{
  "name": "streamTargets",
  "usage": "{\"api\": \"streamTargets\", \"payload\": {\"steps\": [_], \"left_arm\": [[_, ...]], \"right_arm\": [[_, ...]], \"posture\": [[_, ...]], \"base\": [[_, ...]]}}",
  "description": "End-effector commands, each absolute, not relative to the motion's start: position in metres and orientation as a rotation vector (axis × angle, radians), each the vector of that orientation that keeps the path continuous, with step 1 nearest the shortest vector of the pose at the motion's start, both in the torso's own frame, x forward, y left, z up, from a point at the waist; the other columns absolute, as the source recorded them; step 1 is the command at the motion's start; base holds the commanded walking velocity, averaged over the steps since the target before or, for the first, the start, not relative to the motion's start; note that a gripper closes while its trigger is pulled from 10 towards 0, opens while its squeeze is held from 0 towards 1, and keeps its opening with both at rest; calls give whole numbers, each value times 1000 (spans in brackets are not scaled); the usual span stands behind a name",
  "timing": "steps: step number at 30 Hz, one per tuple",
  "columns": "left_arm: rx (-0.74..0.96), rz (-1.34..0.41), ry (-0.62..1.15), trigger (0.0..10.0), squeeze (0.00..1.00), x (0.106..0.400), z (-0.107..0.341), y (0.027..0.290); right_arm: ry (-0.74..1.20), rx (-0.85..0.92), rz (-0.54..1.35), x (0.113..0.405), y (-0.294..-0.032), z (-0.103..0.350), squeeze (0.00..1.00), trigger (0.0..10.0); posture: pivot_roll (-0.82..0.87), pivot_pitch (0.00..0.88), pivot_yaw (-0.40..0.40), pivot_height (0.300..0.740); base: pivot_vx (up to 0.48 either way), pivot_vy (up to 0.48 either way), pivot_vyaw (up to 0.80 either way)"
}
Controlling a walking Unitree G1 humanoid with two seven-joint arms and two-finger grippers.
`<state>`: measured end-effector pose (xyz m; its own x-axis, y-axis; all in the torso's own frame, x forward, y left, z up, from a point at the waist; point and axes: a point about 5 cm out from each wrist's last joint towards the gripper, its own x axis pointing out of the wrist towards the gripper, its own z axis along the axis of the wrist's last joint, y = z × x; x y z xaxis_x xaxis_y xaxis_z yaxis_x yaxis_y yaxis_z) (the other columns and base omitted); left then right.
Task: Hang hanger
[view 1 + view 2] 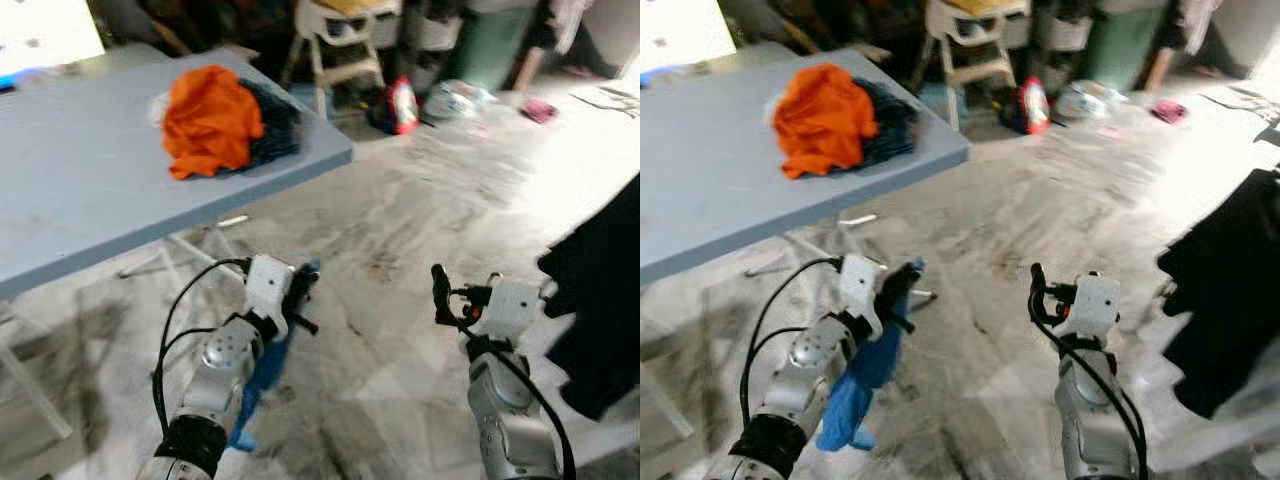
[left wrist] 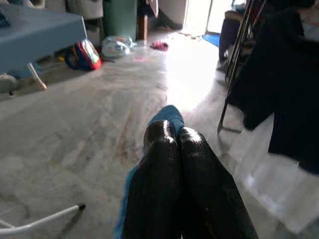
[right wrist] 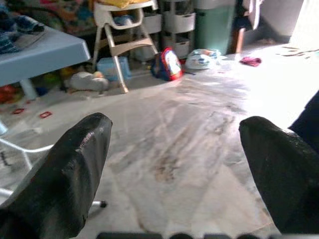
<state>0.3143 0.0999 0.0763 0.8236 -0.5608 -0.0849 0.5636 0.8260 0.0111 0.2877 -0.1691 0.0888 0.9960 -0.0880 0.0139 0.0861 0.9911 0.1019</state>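
Below left gripper [image 1: 902, 283], blue cloth [image 1: 855, 385], hanger unseen

Head cams look down & fwd over both arms at the marble floor [image 1: 400, 230], grey table [image 1: 80, 180] on the left, dark clothes [image 1: 600, 300] on the right. Both eyes share nearly the same scene, right eye shifted a bit. Left wrist cam sits close behind its fingers [image 2: 164, 169], facing the clothes rack [image 2: 239, 64]. Right wrist cam is low, facing the high chair [image 3: 122, 30] & red bag [image 3: 169, 63], also in head views.
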Motion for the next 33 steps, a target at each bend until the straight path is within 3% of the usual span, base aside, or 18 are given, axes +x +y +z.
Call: {"api": "streamTargets", "payload": {"steps": [1, 6, 18, 33], "left_arm": [[68, -584, 87, 10000, 0, 316, 73, 107], [78, -558, 86, 10000, 0, 321, 74, 113], [35, -481, 124, 10000, 0, 313, 54, 122], [-42, -395, 113, 10000, 0, 330, 68, 134]], "right_arm": [[-15, 89, -63, 293, -160, 89, 0, 10000], [-20, 90, -142, 303, -170, 97, 0, 10000], [-11, 45, -180, 294, -192, 84, 0, 10000], [-17, 56, -147, 293, -179, 86, 0, 10000]], "posture": [[26, 54, -24, 740], [41, 40, -61, 740], [-18, 71, 5, 740], [-22, 150, 32, 740]], "base": [[0, 0, 0], [0, 0, 0], [0, 0, 0], [0, 0, -780]]}}
